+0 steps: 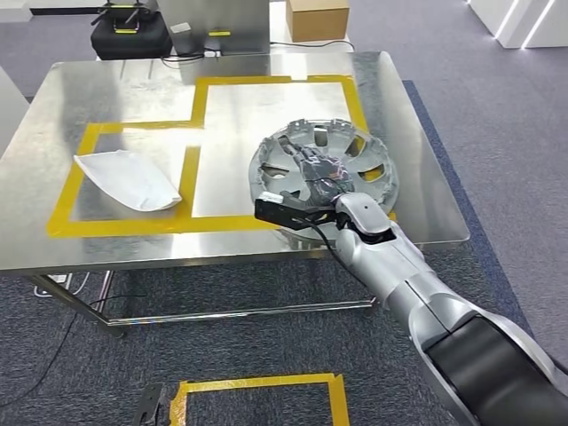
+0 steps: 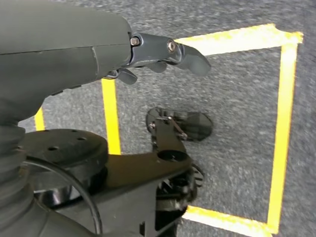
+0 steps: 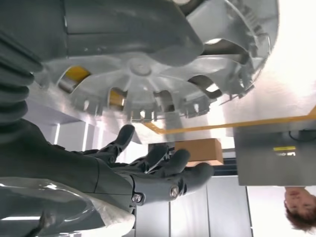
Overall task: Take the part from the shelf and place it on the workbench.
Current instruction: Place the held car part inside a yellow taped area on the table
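The right hand [image 1: 320, 170] hovered over the wheel cover [image 1: 323, 174] with fingers spread, grasping nothing. The cover lay flat on the workbench [image 1: 134, 89], partly outside the yellow tape outline [image 1: 201, 89]. Best lift straight up, avoiding snagged spokes.

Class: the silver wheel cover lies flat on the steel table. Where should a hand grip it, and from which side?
Grip the wheel cover at its rim nearest the table's front edge, coming from the robot's side. It lies flat, so only the thin rim and spoke openings offer hold; the right hand already reaches over it there.
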Robot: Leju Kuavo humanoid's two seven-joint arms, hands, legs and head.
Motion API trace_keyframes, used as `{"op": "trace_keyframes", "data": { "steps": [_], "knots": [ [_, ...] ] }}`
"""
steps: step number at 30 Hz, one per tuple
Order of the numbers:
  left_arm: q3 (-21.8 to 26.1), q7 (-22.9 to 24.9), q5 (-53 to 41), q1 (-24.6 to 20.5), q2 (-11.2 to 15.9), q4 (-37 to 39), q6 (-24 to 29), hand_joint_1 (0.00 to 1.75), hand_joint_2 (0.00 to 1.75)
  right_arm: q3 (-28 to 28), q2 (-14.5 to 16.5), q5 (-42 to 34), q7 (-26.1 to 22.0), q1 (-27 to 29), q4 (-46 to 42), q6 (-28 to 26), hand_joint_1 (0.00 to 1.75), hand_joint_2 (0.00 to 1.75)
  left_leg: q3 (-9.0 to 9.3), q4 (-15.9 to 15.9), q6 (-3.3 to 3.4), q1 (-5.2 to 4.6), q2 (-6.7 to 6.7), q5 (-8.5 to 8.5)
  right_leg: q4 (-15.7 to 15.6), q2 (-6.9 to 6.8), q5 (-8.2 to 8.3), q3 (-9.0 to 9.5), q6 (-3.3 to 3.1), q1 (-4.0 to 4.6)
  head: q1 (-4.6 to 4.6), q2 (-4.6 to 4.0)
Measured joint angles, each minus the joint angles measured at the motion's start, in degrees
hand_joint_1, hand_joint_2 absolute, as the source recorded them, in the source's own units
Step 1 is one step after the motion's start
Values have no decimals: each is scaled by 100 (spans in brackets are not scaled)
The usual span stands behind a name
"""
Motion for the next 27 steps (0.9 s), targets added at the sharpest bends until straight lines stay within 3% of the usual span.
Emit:
{"op": "trace_keyframes", "data": {
  "steps": [3,4,7,8,9,10,12,14,18,20,22,24,25,27],
  "knots": [
    [-18,97,1,-3,-4,0,54,0,0,-37,4,49,-98,-32,3,-113,0,0,28,-30,120,13,1,11,201,-18,-165,-112,65,-14,22,0],
    [-23,122,2,-9,-6,0,67,0,0,-45,6,77,-132,-46,1,-165,0,0,36,-37,149,18,3,13,392,-23,-274,-213,71,-15,33,0],
    [-31,159,22,-15,-7,0,84,0,0,-56,10,121,-267,-40,-20,-317,0,0,39,-35,193,0,6,4,1341,-26,-629,-702,78,-8,47,0],
    [-32,168,37,-13,-7,0,87,0,0,-72,15,112,-336,-16,-50,-363,0,0,42,-34,200,-9,5,0,1579,-26,-662,-843,74,-5,46,0],
    [-34,180,49,-12,-7,0,89,0,0,-93,24,91,-406,12,-96,-403,0,0,47,-33,205,-18,2,-4,1624,-26,-596,-896,61,-1,48,0],
    [-37,191,60,-12,-8,0,87,0,0,-122,36,57,-478,33,-165,-448,0,0,56,-31,206,-27,-1,-5,1439,-26,-430,-835,37,5,48,0],
    [-49,208,84,-14,-11,0,75,0,0,-189,68,-59,-635,67,-392,-549,0,0,68,-24,199,-48,-6,-10,701,-25,-26,-494,-42,34,44,0],
    [-58,202,120,-10,-15,0,57,0,0,-268,89,-212,-768,134,-734,-644,0,0,55,-11,171,-65,-7,-3,173,-22,158,-225,-99,65,42,0],
    [-57,148,206,51,-4,0,75,0,0,-448,40,-450,-853,537,-1760,-714,0,0,25,-13,63,-56,-11,-22,-7,-27,195,-168,-160,51,42,0],
    [-55,131,229,74,10,0,87,0,0,-504,13,-487,-869,680,-2158,-721,0,0,-77,297,2,-50,-8,-307,-73,-44,254,-166,-202,14,11,0],
    [-54,128,251,85,22,0,98,0,0,-546,-23,-494,-877,795,-2408,-735,0,0,-296,1027,-52,-33,-1,-746,-77,-58,292,-193,-214,14,-15,0],
    [-49,124,293,101,37,0,113,0,0,-591,-76,-505,-883,958,-2632,-792,0,0,-400,1537,-85,-21,2,-969,-72,-71,336,-237,-207,15,-16,0],
    [-43,115,322,111,45,0,121,0,0,-615,-109,-527,-885,1064,-2761,-839,0,0,-300,1465,-92,-15,4,-921,-69,-73,365,-266,-198,14,-17,0],
    [-26,91,384,130,72,1,133,0,0,-699,-198,-651,-904,1306,-3084,-943,0,0,154,783,-96,5,7,-640,-60,-71,425,-324,-165,9,-17,0]
  ]
}}
